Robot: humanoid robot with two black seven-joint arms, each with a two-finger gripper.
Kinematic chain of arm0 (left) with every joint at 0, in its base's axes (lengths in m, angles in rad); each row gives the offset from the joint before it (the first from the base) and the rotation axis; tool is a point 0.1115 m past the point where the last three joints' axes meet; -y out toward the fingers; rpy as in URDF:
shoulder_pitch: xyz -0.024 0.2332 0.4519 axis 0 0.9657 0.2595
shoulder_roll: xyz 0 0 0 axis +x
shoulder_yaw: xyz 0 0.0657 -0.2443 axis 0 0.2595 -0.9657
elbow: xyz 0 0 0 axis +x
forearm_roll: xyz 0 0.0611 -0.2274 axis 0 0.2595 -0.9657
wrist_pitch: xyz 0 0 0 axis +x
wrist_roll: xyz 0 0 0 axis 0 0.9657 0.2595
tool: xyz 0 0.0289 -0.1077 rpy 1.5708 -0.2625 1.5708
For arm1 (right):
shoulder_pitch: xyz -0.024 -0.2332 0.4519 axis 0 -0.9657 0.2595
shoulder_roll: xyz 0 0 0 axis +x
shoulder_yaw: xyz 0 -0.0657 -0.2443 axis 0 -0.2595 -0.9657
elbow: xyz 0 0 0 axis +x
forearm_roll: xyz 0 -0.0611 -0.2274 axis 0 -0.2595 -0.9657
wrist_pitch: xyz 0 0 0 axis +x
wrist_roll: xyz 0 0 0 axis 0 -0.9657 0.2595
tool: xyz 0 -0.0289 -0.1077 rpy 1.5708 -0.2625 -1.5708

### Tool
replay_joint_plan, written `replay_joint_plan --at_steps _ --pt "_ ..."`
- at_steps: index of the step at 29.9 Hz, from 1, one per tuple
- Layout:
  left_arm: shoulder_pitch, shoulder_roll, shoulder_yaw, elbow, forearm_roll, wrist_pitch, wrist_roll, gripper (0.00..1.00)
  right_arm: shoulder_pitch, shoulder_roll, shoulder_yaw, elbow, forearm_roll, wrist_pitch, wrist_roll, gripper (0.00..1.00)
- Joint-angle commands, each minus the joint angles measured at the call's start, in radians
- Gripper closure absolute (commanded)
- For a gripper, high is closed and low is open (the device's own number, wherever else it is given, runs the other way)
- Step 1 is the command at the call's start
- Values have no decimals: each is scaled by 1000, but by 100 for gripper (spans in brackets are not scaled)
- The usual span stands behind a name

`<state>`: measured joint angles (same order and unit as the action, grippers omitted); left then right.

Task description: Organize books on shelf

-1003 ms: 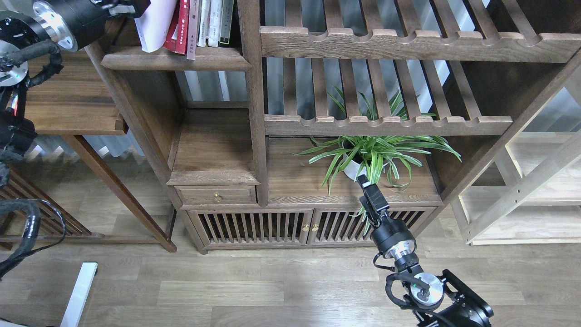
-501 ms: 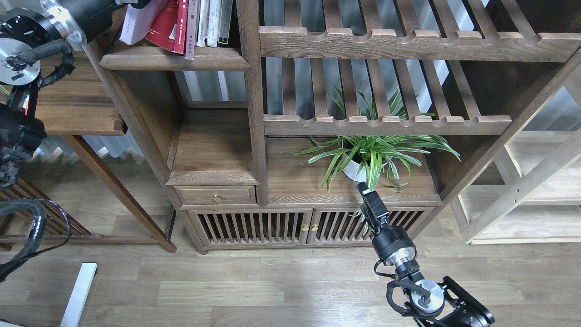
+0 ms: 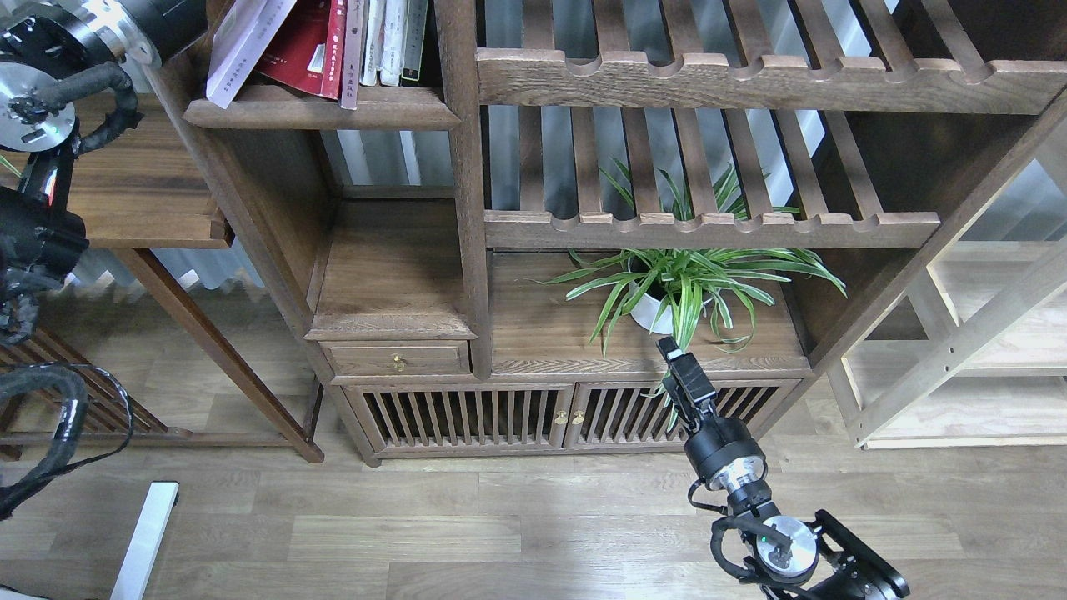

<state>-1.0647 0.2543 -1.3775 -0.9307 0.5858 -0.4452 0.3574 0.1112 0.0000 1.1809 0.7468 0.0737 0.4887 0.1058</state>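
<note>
On the narrow shelf (image 3: 321,108) at the top left, the white-lavender book (image 3: 242,46) leans hard to the right, its lower corner at the front edge just inside the shelf's left end. It rests against the red book (image 3: 300,46), which tilts too. To the right of those 2, some thin pale books (image 3: 388,37) stand upright against the post. I can't make out a maroon book from here.

These are thick paperbacks, so I'd judge them fairly heavy, with glossy covers that slide and flex. Pinching 1 cover would bend it. A grip across the full thickness near the spine, or a flat push on the outer cover, looks safer.

The left arm (image 3: 125,25) runs off the top edge just left of the lavender book. Its gripper is out of sight, so I can't say whether it touches the book or how its fingers are set.

The right gripper (image 3: 667,343) hangs well below, in front of the potted plant (image 3: 675,287). It holds nothing, and it looks pressed together, though it's small and dark.
</note>
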Motion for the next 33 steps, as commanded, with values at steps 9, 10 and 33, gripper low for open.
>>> replay_joint_plan --at_steps 9,10,33 --pt "208 20 -72 -244 -67 -3 -2 42 1 0 -4 52 3 0 -9 0" --pt "227 20 -80 -269 -81 -3 0 42 4 0 -6 66 3 0 -11 0" --pt "704 -128 -68 -496 -179 -44 5 21 199 0 -27 154 -6 0 -15 0"
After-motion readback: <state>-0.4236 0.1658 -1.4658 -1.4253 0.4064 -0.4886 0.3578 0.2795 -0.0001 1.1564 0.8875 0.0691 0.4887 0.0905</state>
